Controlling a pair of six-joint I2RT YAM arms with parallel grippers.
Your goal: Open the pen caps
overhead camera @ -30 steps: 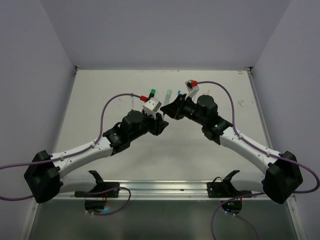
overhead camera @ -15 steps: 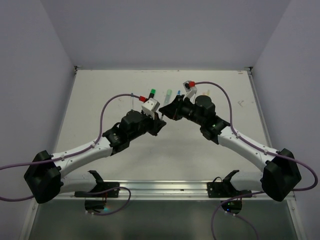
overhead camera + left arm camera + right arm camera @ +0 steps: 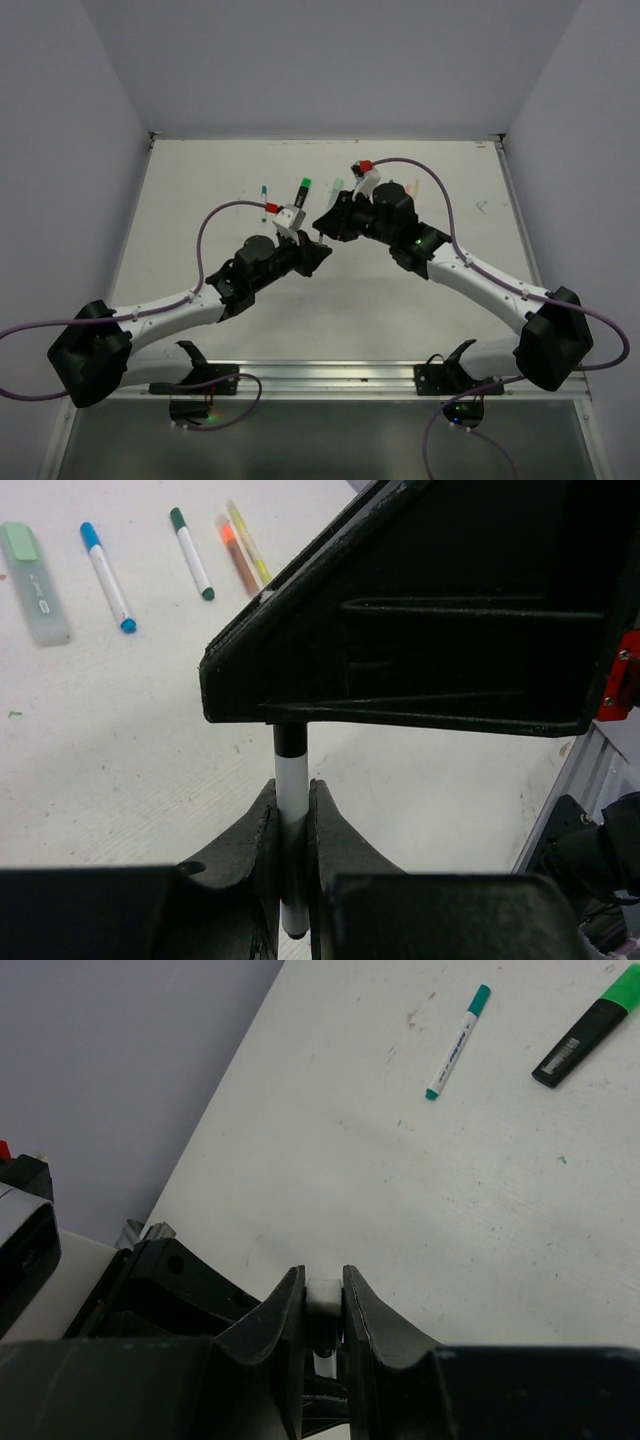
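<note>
- While left gripper (image 3: pixel 292 815) jaws clamp the pen barrel (image 3: pixel 291 780), right gripper (image 3: pixel 321 1285) jaws seem shut on its black cap (image 3: pixel 290 741).
- Pull straight along that barrel, no sideways bending.

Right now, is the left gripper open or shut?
Shut. The left gripper clamps a white pen; its fingers press both sides of it.

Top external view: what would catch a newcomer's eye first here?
Above the middle of the white table, the left gripper and the right gripper meet tip to tip, both shut on one thin white pen with a black band. Farther back lies a black highlighter with a bright green cap.
</note>
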